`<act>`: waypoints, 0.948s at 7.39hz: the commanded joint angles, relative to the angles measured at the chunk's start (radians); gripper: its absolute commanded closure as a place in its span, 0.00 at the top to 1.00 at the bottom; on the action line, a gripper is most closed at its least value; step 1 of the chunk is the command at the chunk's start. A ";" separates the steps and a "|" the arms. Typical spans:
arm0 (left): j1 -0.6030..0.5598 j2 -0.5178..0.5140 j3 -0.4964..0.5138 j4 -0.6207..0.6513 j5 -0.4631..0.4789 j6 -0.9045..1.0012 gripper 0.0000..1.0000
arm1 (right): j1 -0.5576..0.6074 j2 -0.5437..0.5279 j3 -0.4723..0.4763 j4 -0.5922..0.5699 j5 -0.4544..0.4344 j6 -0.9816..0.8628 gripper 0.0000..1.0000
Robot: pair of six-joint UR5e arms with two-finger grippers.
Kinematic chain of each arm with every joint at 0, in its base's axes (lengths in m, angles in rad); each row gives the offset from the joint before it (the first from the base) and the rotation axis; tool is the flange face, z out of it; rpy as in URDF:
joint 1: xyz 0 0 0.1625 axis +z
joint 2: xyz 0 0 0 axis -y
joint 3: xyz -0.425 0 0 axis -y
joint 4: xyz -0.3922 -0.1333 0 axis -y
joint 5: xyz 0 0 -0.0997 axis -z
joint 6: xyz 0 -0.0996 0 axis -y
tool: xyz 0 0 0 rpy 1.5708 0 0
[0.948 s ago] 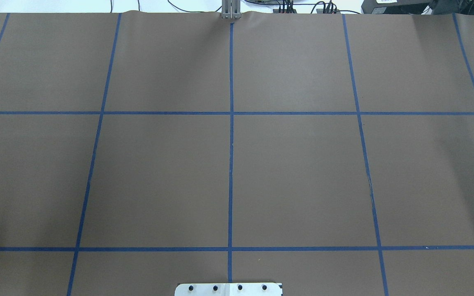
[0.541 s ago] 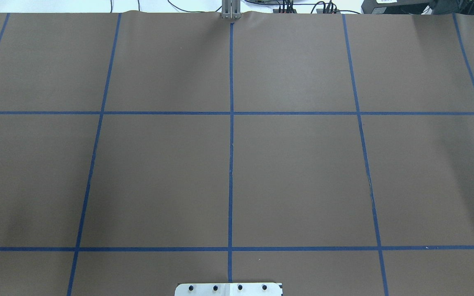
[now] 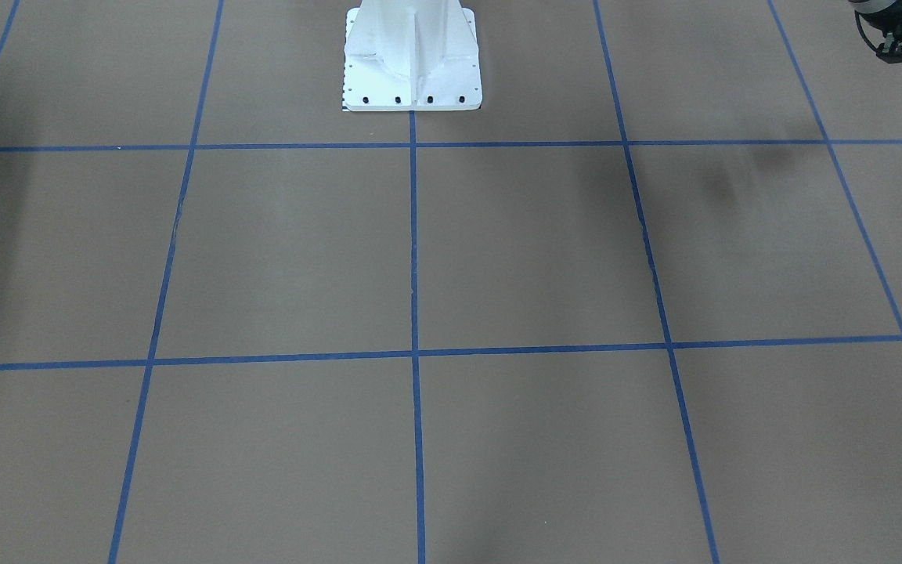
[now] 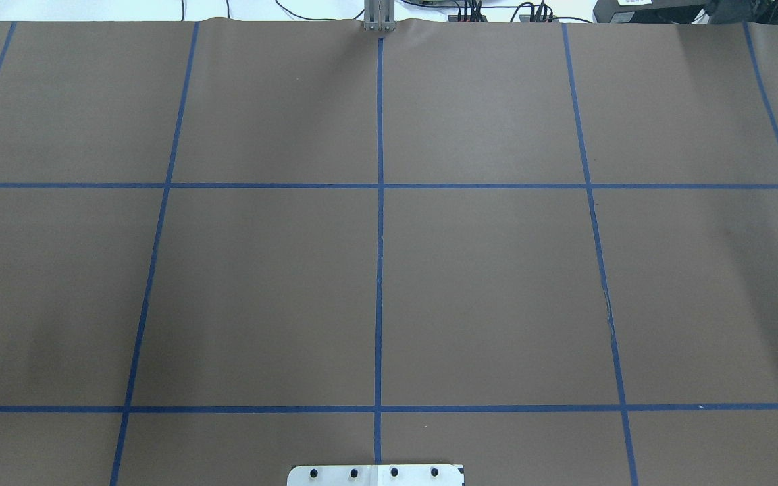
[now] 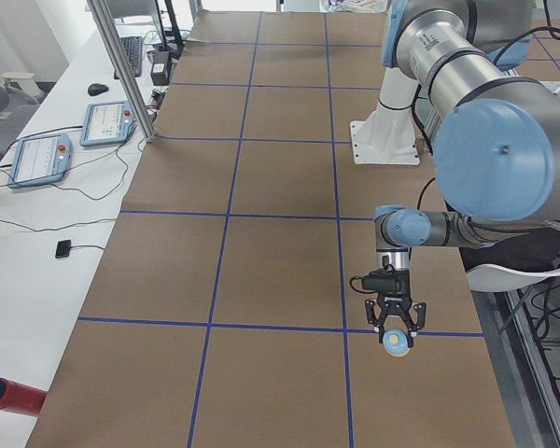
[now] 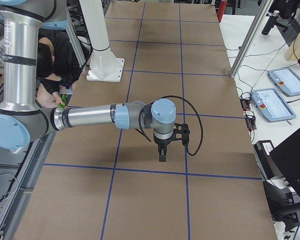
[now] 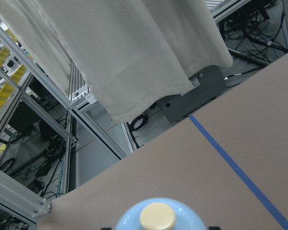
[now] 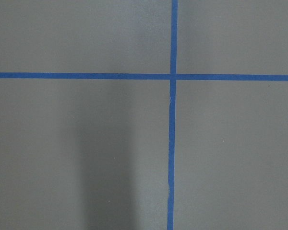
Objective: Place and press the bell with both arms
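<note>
The light-blue bell with its cream button sits between the fingers of my left gripper, which is shut on it and holds it above the brown table near the robot's side. The same gripper shows at the top right corner of the front-facing view. My right gripper points straight down above a blue tape line; it shows only in the exterior right view, so I cannot tell whether it is open or shut. Neither arm shows in the overhead view.
The brown table carries a grid of blue tape lines. The white bolted pedestal stands at the robot's side. A red cylinder and teach pendants lie on the white side table. A person sits behind the pedestal.
</note>
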 commanded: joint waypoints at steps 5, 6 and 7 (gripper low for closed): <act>-0.634 -0.718 0.132 0.170 0.196 0.856 0.00 | -0.005 0.010 0.001 0.000 0.008 0.003 1.00; -0.642 -0.812 0.148 0.168 0.197 0.935 0.00 | -0.008 0.022 -0.001 -0.001 0.006 0.007 1.00; -0.640 -0.878 0.158 0.167 0.213 1.013 0.00 | -0.008 0.024 -0.001 -0.001 0.008 0.008 1.00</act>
